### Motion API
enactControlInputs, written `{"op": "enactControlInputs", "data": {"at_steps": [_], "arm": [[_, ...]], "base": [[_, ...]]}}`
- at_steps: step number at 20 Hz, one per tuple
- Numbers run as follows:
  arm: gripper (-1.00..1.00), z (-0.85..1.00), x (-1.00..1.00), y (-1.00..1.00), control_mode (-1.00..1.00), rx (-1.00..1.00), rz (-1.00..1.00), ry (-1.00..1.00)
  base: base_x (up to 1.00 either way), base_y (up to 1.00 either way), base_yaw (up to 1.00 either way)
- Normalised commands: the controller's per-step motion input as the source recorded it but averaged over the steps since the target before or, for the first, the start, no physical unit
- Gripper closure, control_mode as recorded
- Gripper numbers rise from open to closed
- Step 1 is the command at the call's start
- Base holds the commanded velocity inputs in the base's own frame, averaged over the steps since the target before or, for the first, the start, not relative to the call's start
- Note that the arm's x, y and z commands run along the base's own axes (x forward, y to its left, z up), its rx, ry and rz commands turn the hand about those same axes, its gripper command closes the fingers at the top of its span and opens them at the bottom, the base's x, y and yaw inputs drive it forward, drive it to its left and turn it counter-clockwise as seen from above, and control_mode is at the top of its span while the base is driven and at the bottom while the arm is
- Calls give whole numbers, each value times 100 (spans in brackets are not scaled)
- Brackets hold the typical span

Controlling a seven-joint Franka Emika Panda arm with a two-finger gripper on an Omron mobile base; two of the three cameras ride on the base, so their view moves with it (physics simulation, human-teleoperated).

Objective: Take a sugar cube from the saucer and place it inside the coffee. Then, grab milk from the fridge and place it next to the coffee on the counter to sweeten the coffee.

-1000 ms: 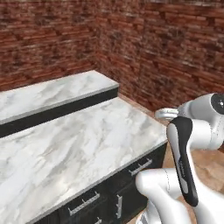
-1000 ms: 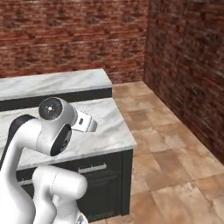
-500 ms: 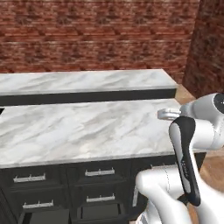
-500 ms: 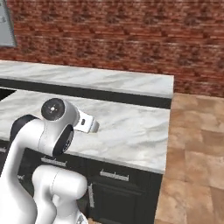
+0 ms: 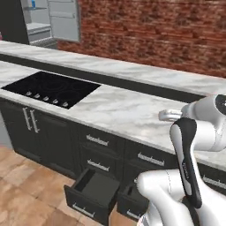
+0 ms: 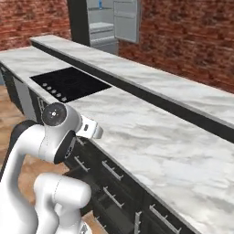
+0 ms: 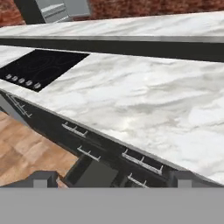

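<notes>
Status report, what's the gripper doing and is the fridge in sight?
Gripper open, empty, over counter edge. Fridge ahead, door open. Open drawer low by the base.

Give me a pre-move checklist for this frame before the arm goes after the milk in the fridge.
1. Fridge door open: ok, its shelves show beyond the far counter in both base views.
2. Milk located: cannot tell, a small blue thing sits on an upper fridge shelf but is too small to confirm.
3. Tool free to grasp: ok, its jaws stand wide with nothing between them.
4. Counter path: ok, bare marble beside the black cooktop.
5. Low drawer shut: not ok, it hangs pulled out below the counter.
6. Coffee and saucer positions: cannot tell.
</notes>
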Motion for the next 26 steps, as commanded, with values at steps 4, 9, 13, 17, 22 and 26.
{"op": "enactControlInputs", "data": {"at_steps": [4,9,13,17,22,26], "arm": [[-100,0,0,0,100,0,0,0],[-100,0,0,0,100,0,0,0],[-100,0,0,0,100,0,0,0],[-100,0,0,0,100,0,0,0],[-100,0,0,0,100,0,0,0],[-100,0,0,0,100,0,0,0]], "base": [[0,38,78],[50,83,58],[100,74,46],[100,55,37],[100,-10,18],[100,-100,6]]}}
